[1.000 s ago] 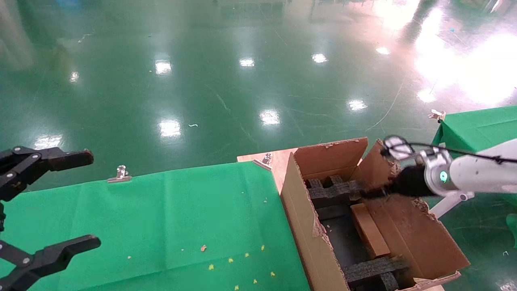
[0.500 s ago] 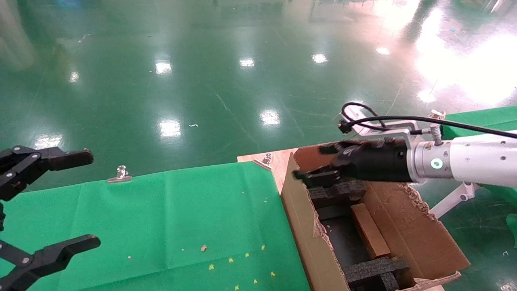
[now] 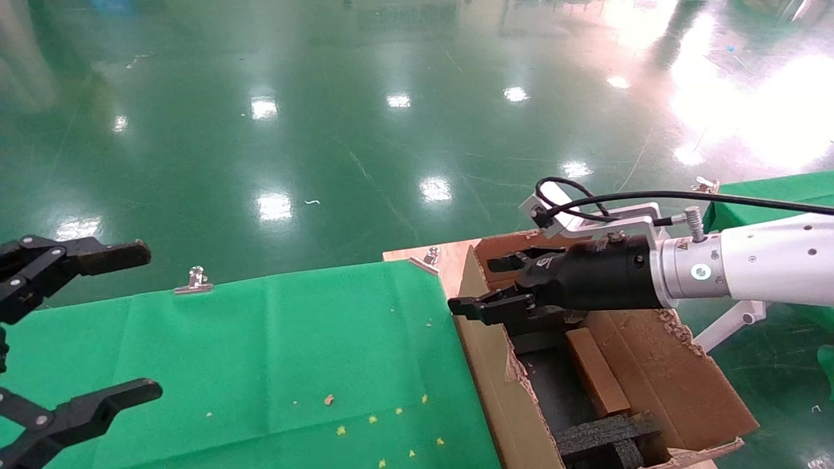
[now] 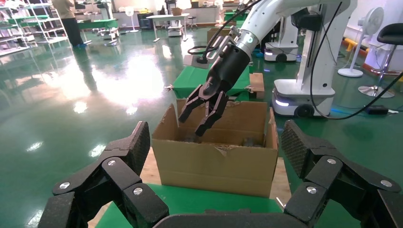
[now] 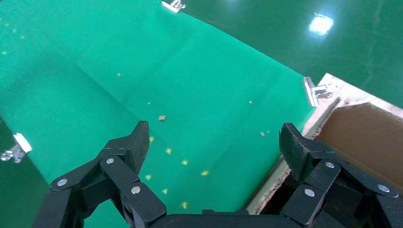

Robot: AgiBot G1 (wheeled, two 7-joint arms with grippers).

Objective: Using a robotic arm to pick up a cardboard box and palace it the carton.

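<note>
Right gripper (image 3: 490,284) over carton (image 3: 495,378), box (image 3: 594,372) inside

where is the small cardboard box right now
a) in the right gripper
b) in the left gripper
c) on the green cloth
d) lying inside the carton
d: the cardboard box lies inside the carton, while the open right gripper above the carton's rim holds nothing and the left gripper is open and empty over the green cloth.

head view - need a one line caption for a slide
Open right gripper above the carton rim, cardboard box lying inside; open left gripper parked over the green cloth.
</note>
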